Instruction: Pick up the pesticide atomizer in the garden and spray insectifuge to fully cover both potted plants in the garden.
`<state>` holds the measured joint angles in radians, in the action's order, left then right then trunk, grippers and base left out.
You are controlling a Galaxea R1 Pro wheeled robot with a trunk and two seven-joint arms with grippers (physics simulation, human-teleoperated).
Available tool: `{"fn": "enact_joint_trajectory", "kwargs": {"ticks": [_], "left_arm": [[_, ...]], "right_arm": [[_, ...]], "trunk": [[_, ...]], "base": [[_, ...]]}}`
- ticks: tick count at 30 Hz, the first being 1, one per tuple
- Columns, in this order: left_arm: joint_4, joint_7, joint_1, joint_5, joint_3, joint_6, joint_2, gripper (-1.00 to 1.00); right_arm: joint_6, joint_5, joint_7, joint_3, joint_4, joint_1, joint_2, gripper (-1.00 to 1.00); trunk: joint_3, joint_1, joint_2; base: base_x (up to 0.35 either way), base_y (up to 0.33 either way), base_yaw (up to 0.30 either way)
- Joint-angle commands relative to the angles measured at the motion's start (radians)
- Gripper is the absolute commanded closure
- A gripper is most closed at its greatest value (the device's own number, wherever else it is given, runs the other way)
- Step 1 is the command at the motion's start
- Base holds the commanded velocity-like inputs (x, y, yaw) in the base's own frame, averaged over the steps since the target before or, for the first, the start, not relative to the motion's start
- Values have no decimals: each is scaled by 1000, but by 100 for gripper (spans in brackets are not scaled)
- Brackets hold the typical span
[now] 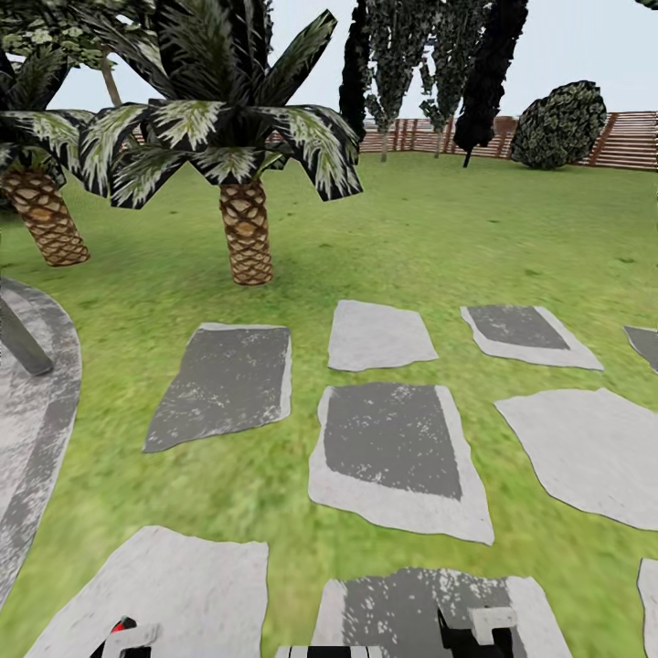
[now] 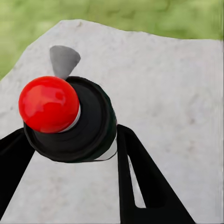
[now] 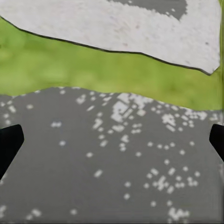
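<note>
Left hand [image 2: 70, 154] pinches atomizer [image 2: 70, 121], red-capped, over pale paving slab [image 2: 163, 84]. Right hand [image 3: 112, 144] spread, empty. Lawn [image 1: 411, 228], palms at 11 o'clock. Pickup done; spraying both plants remains.

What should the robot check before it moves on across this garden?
1. Atomizer gripped: ok, clamped between the left gripper's fingers.
2. Right gripper free: ok, open above a dark stone.
3. Plants to spray located: cannot tell; the head view gives lawn, stones and palms.
4. Ground ahead: ok, flat stones and grass.
5. Nozzle direction: cannot tell.
</note>
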<state>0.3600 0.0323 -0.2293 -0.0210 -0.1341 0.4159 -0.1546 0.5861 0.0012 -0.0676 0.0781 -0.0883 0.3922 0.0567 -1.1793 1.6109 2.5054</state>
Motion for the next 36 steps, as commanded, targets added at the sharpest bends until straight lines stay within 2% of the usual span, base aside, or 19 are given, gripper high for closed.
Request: {"fn": "enact_joint_trajectory", "kwargs": {"ticks": [1,15,24,27,36], "left_arm": [[-1,1,0,-2,0,5,1,100],[-23,1,1,-1,1,17,6,100],[-24,1,1,-2,1,18,7,100],[-24,1,1,-2,1,18,6,100],[-24,1,1,-2,1,18,7,100]], "right_arm": [[3,0,-7,8,4,1,0,-100],[6,-4,-8,5,12,1,-5,-100],[6,-4,-9,6,13,1,-9,-100],[6,-4,-9,6,14,1,-9,-100],[6,-4,-9,6,15,1,-9,-100]], "trunk": [[5,-1,0],[71,-7,-3],[105,-11,-5],[115,-22,-26],[115,-22,-26]], "base": [[0,0,0],[0,0,4],[0,0,219],[0,0,270],[0,0,272]]}}
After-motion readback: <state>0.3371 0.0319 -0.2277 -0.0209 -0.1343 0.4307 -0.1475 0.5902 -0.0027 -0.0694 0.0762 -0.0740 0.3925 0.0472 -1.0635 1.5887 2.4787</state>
